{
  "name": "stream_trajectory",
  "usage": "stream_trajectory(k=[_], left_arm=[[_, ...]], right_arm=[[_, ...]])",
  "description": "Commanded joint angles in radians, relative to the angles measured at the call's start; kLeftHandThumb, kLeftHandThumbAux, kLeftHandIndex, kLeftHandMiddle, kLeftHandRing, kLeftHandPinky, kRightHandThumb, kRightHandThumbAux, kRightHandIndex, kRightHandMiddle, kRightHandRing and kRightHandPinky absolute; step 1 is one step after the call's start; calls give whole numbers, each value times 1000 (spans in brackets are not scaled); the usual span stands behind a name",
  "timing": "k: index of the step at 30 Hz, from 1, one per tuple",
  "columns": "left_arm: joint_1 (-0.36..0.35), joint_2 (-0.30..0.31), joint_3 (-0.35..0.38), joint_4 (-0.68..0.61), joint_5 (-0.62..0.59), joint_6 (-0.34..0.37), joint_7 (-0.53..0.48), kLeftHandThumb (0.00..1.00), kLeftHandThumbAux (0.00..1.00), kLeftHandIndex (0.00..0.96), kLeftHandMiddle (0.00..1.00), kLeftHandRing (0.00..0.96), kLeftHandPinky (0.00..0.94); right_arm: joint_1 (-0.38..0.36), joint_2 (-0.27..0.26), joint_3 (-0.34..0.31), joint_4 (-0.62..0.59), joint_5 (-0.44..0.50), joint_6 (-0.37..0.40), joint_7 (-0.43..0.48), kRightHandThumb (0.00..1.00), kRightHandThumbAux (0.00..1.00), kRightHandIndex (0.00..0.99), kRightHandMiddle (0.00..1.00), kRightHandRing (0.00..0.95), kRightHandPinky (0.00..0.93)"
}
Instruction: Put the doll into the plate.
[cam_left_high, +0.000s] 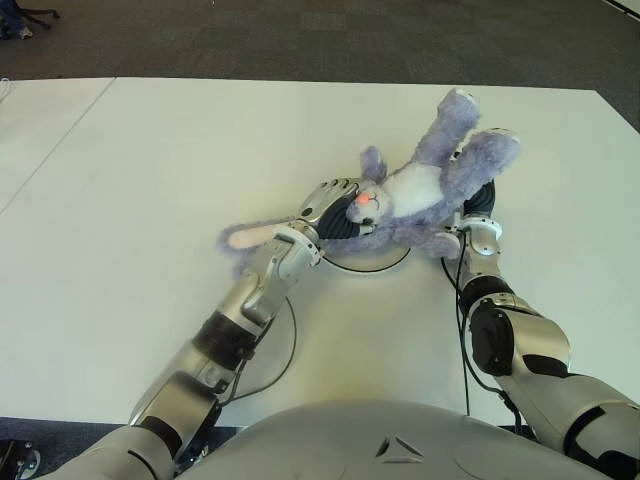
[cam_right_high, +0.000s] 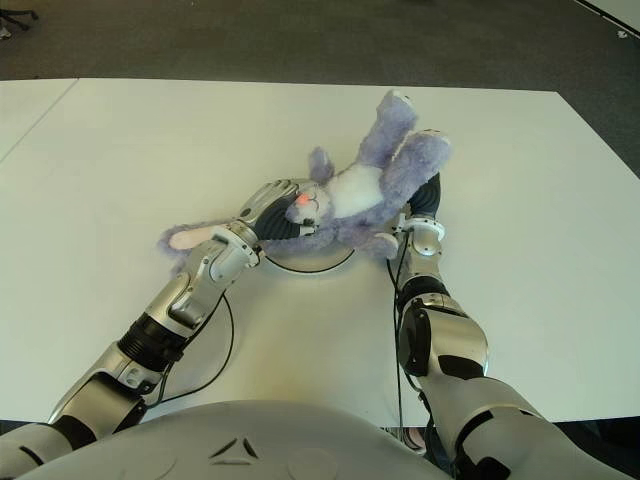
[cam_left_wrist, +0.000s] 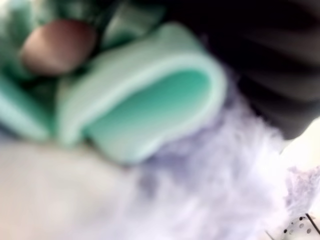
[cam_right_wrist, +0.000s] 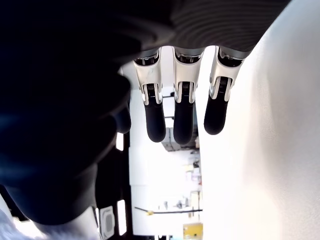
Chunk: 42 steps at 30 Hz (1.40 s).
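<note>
No legible text, labels, brand names, numbers or signs in any view. Checked the robot's torso shell (cam_left_high: 400, 445): it carries only a small embossed triangular mark, no lettering. The white table (cam_left_high: 150, 180), the purple rabbit doll (cam_left_high: 420, 195) and the arm housings show no print. Left wrist view too blurred to read anything; right wrist view shows distant bright shapes, nothing readable.

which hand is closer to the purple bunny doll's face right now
Left. The left hand grips the fluffy purple rabbit doll right beside its face; the right hand, fingers open, shows under its legs.
</note>
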Motion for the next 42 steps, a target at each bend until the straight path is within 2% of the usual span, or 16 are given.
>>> stream_trajectory(k=[1, 7, 10, 14, 20, 21, 24, 25, 28, 29, 31, 32, 33, 36, 42], left_arm=[[35, 11, 14, 31, 27, 29, 33, 741, 696, 440, 859, 850, 860], [44, 12, 21, 22, 19, 32, 39, 744, 695, 441, 844, 840, 850], [46, 10, 27, 28, 30, 26, 74, 745, 694, 442, 831, 831, 839], [43, 9, 27, 47, 49, 17, 130, 735, 692, 437, 752, 778, 750], [38, 15, 20, 71, 69, -3, 187, 724, 689, 428, 700, 726, 683], [37, 17, 17, 77, 73, -9, 197, 706, 690, 421, 640, 663, 636], [33, 22, 10, 89, 87, -16, 218, 694, 694, 416, 568, 590, 571], [33, 22, 9, 92, 90, -16, 222, 688, 698, 412, 511, 525, 506], [32, 22, 7, 95, 100, -2, 217, 684, 702, 409, 464, 484, 472], [32, 22, 7, 96, 101, 0, 216, 468, 534, 279, 436, 469, 483], [32, 21, 8, 98, 105, 7, 213, 379, 484, 227, 410, 452, 467], [32, 22, 7, 98, 110, 13, 208, 370, 481, 222, 406, 450, 464], [31, 22, 6, 97, 114, 18, 204, 312, 471, 197, 355, 404, 397], [28, 24, 6, 99, 120, 27, 191, 269, 468, 170, 315, 356, 333], [23, 28, 4, 97, 126, 38, 167, 212, 469, 125, 269, 299, 289]], right_arm=[[195, 90, -7, 138, 5, 118, -4, 121, 850, 197, 239, 240, 255], [195, 90, -3, 138, 0, 117, -8, 125, 848, 198, 243, 242, 264], [196, 89, -1, 139, -2, 118, -10, 125, 849, 200, 244, 243, 259], [195, 88, 0, 139, -2, 119, -10, 116, 845, 199, 241, 240, 256], [193, 86, 5, 140, -9, 128, -17, 109, 842, 196, 237, 235, 244], [193, 85, 8, 140, -12, 130, -20, 110, 846, 201, 242, 242, 265], [194, 85, 10, 140, -17, 130, -23, 115, 849, 209, 249, 251, 282], [194, 85, 10, 140, -17, 129, -22, 116, 852, 214, 254, 258, 286], [193, 86, 3, 139, -10, 129, -10, 116, 854, 219, 259, 263, 284], [193, 87, 1, 139, -8, 129, -7, 116, 855, 220, 260, 266, 285], [193, 88, -2, 139, -4, 128, -5, 114, 855, 221, 260, 266, 284], [193, 89, -4, 139, -3, 125, -4, 113, 856, 221, 260, 266, 283], [193, 89, -6, 139, -2, 124, -3, 98, 857, 217, 255, 259, 267], [192, 91, -7, 139, 0, 122, -3, 93, 854, 209, 248, 251, 257], [192, 91, -6, 139, -2, 120, -7, 85, 853, 201, 241, 244, 269]])
